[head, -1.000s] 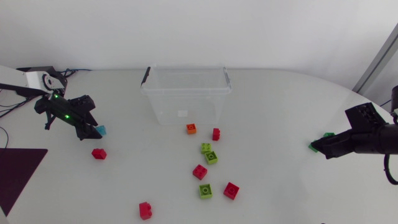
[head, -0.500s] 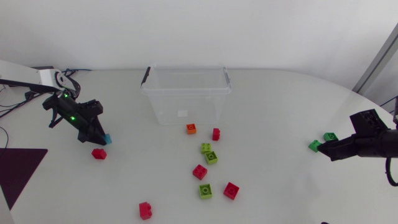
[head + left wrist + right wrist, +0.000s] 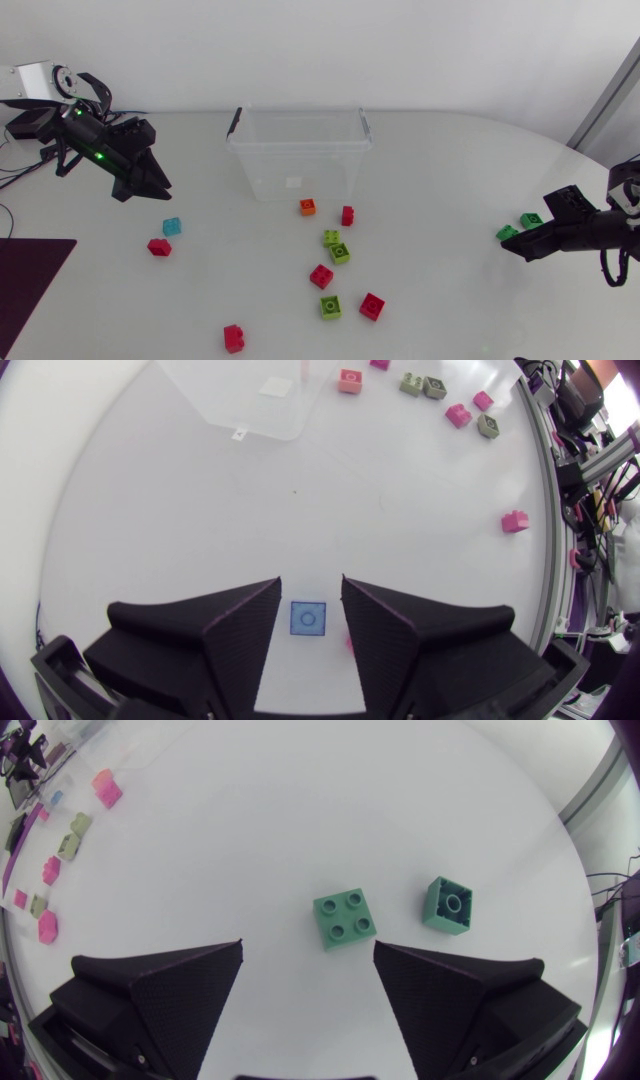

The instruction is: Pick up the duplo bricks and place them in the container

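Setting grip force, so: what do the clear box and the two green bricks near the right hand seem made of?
The box looks like clear plastic: the table shows through its walls. The four-stud green brick and upside-down green brick look like hard moulded plastic, smooth, evenly coloured, with crisp studs.

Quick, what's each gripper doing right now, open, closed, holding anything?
Left gripper: open, empty; the blue brick lies below the gap, untouched.
Right gripper: open, empty; the four-stud green brick lies just ahead, untouched.
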Robot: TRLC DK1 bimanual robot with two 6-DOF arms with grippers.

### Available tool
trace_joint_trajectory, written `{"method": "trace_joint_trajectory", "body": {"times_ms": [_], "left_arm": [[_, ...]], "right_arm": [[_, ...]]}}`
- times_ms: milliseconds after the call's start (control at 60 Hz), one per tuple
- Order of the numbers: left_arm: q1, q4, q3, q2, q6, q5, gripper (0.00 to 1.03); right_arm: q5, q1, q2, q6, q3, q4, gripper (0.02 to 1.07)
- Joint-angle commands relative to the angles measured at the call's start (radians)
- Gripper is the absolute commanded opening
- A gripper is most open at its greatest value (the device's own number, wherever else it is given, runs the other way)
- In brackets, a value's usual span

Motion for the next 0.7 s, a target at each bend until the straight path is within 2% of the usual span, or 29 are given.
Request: {"method": "trace_joint_trajectory", "body": {"times_ms": [0, 50, 100, 167, 267, 333, 400, 500, 667, 683], "left_arm": [[0.023, -0.016, -0.037, 0.010, 0.037, 0.010, 0.44], [0.035, -0.013, -0.033, 0.019, 0.046, 0.010, 0.46], [0.050, -0.014, -0.020, 0.034, 0.050, 0.010, 0.56], [0.060, -0.016, -0.020, 0.040, 0.070, 0.010, 0.61], [0.072, -0.014, -0.024, 0.062, 0.098, 0.009, 0.71], [0.076, -0.013, -0.026, 0.076, 0.110, 0.005, 0.73], [0.081, -0.011, -0.024, 0.091, 0.118, 0.002, 0.74], [0.090, 0.003, -0.033, 0.106, 0.136, -0.007, 0.81], [0.096, 0.018, -0.046, 0.142, 0.167, -0.037, 0.81], [0.096, 0.018, -0.050, 0.142, 0.176, -0.037, 0.81]], "right_arm": [[-0.013, -0.003, 0.040, -0.041, 0.026, 0.018, 0.97], [-0.013, -0.003, 0.059, -0.052, 0.035, 0.024, 0.97], [-0.014, -0.003, 0.083, -0.072, 0.046, 0.027, 0.97], [-0.019, -0.003, 0.118, -0.084, 0.064, 0.027, 0.93], [-0.018, 0.001, 0.166, -0.087, 0.084, 0.045, 0.92], [-0.019, 0.004, 0.190, -0.090, 0.093, 0.053, 0.85], [-0.025, 0.003, 0.203, -0.103, 0.101, 0.051, 0.69], [-0.042, -0.003, 0.207, -0.103, 0.106, 0.053, 0.38], [-0.076, -0.007, 0.192, -0.099, 0.112, 0.022, 0.26], [-0.087, -0.007, 0.186, -0.098, 0.112, 0.013, 0.21]]}}
